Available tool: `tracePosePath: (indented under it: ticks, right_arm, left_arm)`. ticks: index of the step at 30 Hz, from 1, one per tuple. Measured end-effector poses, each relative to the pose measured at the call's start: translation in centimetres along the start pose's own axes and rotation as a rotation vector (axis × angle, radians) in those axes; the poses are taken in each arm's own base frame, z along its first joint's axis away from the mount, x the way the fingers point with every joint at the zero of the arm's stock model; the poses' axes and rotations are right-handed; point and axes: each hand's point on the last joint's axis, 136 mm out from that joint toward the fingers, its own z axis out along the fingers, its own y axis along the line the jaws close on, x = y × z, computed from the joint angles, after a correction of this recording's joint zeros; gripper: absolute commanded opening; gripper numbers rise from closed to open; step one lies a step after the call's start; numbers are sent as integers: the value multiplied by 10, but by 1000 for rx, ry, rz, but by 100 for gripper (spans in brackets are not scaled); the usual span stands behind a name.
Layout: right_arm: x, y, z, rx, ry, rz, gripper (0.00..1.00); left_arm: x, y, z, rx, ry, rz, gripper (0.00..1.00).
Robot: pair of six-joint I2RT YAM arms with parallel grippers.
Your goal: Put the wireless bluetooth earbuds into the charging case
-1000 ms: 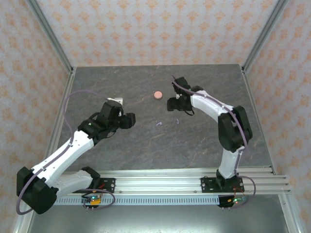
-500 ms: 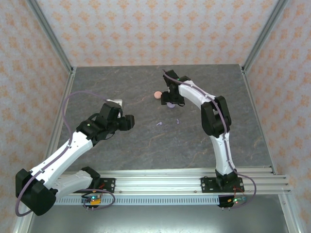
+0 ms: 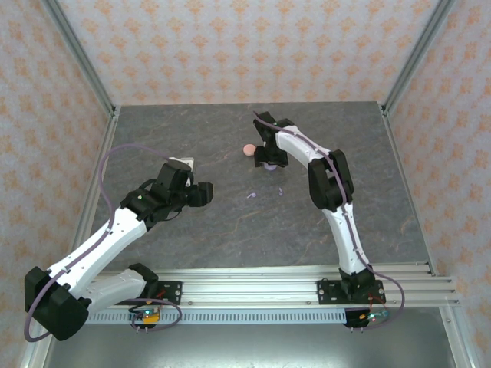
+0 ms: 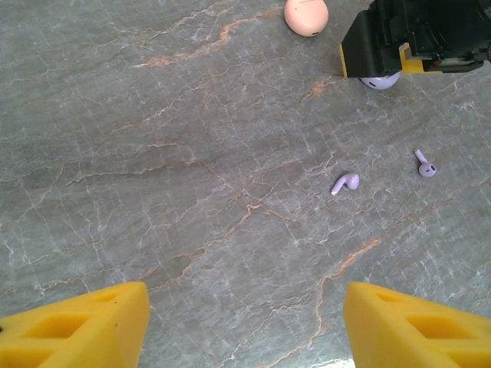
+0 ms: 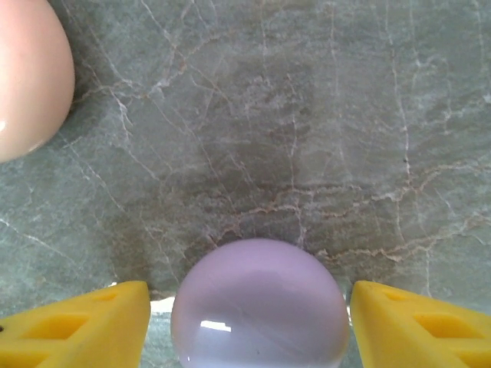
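While both arms hang over the grey table [image 3: 192, 245], I log the lot, large to small.

- Left gripper [image 4: 245, 326]: fingers wide apart, nothing between them.
- Right gripper [image 3: 268, 161]: fingers spread to either side of the lilac case [image 5: 257, 303], a sliver of gap on each side, so no grip that I can see.
- Pink case [image 4: 306, 15]: closed, just beside the lilac one.
- Near lilac earbud [image 4: 345, 183]: loose on the table, ahead and right of the left fingers, stem slanting down-left.
- Far lilac earbud [image 4: 426, 166]: further right.

Both earbuds lie bases-side of the right gripper. That arm looks nearer, though occupied.
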Motion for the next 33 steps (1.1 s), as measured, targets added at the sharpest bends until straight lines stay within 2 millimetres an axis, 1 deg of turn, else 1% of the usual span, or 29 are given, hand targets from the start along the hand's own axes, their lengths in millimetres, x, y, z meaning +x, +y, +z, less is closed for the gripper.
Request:
tracePosePath:
  ticks: [6, 13, 20, 24, 29, 33]
  right_arm:
    - [-2, -1, 1, 12, 6, 1, 62]
    - [2, 0, 1, 6, 24, -32, 54]
    - [5, 2, 2, -2, 24, -125, 53]
    - [21, 9, -1, -18, 35, -215, 54]
    - [53, 29, -7, -58, 75, -365, 53]
    - [67, 40, -10, -79, 87, -448, 54]
  left_arm:
    - [0, 0, 0, 3, 1, 0, 68]
    - [0, -1, 0, 3, 1, 0, 68]
    - [0, -1, 0, 3, 1, 0, 68]
    - [0, -1, 0, 4, 1, -4, 68]
    - [2, 0, 1, 2, 6, -4, 68]
    - [4, 1, 2, 1, 12, -6, 68]
